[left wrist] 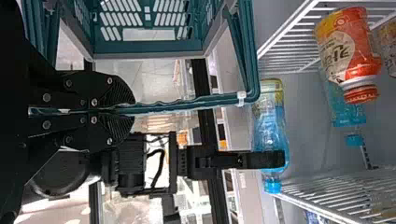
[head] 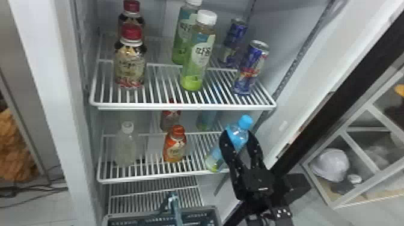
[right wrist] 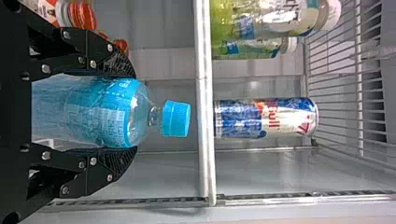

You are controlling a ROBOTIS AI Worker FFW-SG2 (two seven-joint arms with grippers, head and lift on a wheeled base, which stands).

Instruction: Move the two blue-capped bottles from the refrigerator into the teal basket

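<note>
Refrigerator (head: 45, 75) at centre of the head view, its right wall just beside the held bottle; the middle shelf's front edge (head: 135, 180) runs by that bottle's base near the four o'clock corner, while the upper shelf's front edge (head: 144, 107) lies near its blue cap (head: 246, 121); open room shows on the middle shelf on either side of the orange bottle in front, and before both shelf edges.

Count on the upper shelf: two red-capped bottles (head: 130, 66) at ten o'clock, two green bottles (head: 198, 57) with white caps around twelve, two cans (head: 252, 67) at two; count on the middle shelf: one clear bottle (head: 126, 147) at eight, two orange bottles (head: 175, 147), one at six and one behind it at twelve, two blue-capped bottles, the front one (head: 239, 138) at four and the rear one (head: 207, 118) at one; one teal basket (left wrist: 149, 47) sits below, toward six.

Right claw (head: 238, 135) is parted just to bottle width, a finger against each side of the front blue-capped bottle; its cap stands past the fingertips at one o'clock, its base toward seven; the rear one lies at ten from this claw, the basket at seven; left claw (left wrist: 133, 110) is closed around the basket's teal handle (left wrist: 201, 101), its fingers nearly together.
</note>
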